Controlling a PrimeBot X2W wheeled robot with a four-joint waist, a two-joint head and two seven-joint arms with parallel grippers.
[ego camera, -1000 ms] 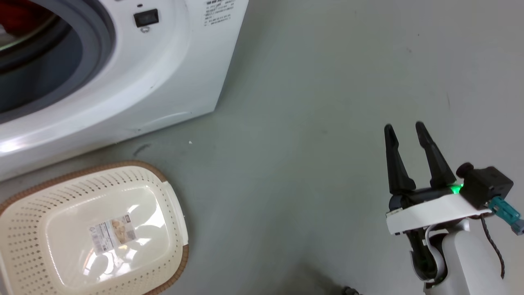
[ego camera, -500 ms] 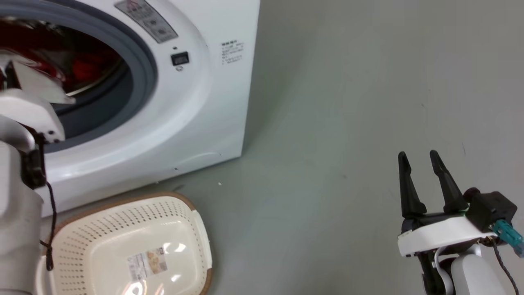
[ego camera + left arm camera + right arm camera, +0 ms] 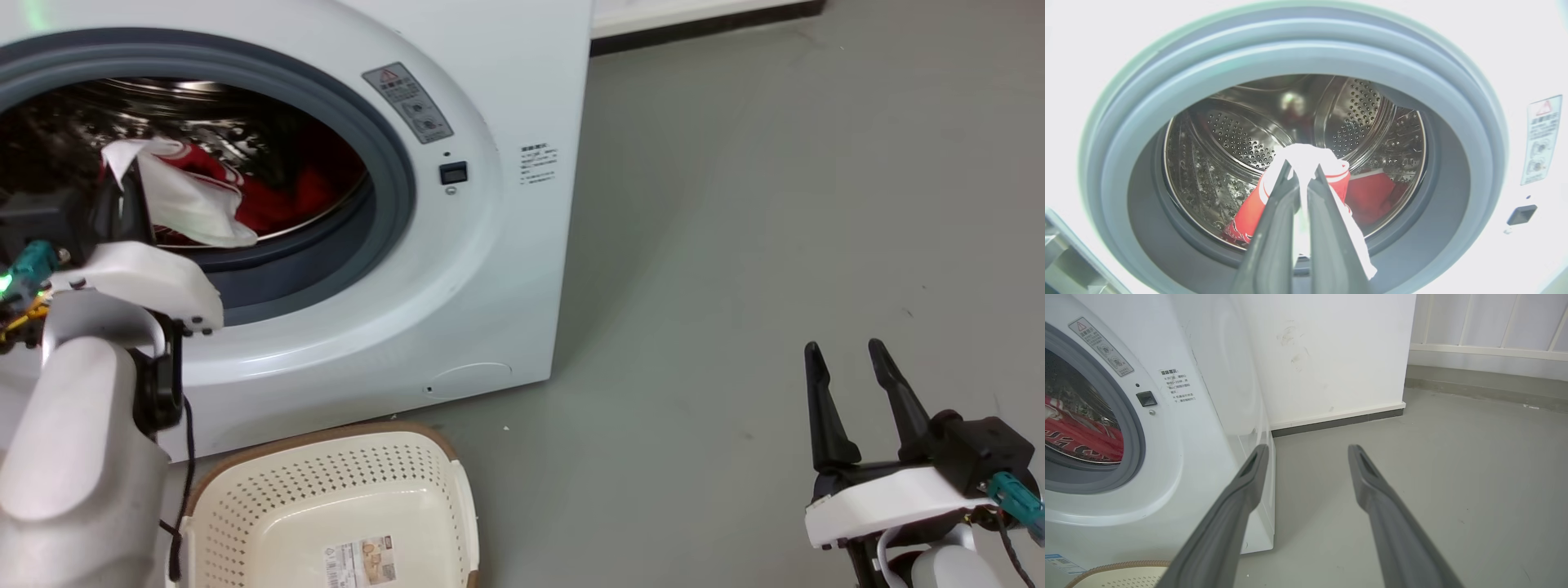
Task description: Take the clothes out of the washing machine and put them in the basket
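As a single cream-white basket [image 3: 269, 506] sits nearest the robot on the grey floor [image 3: 735, 245], with its brown rim and the one paper label [image 3: 359, 560] on its bottom in plain sight, the robot's two claws are differently occupied. The right claw [image 3: 845, 351] hangs over the floor, well to the right of the basket, with its two dark fingers spread apart and gripping nothing. The basket stands just in front of the one white washing machine [image 3: 506, 269]. The left claw [image 3: 1301, 171] is raised at the machine's open porthole, inside the grey rubber ring [image 3: 392, 180]. Its two fingers are pressed nearly together, clamped on the white lining of a red garment [image 3: 1247, 216] with white stripe trim. The garment hangs from the fingers at the mouth of the shiny perforated drum [image 3: 1229, 134]. Deeper in, a second red piece [image 3: 1372, 196] lies on the drum's floor to the right of the held one, so two pieces of clothing can be counted, both at or inside the machine. One warning sticker [image 3: 408, 102] and one small black latch slot [image 3: 453, 172] mark the machine's front beside the ring. Behind the machine stand a white wall [image 3: 1331, 355] and its dark skirting [image 3: 1339, 420].
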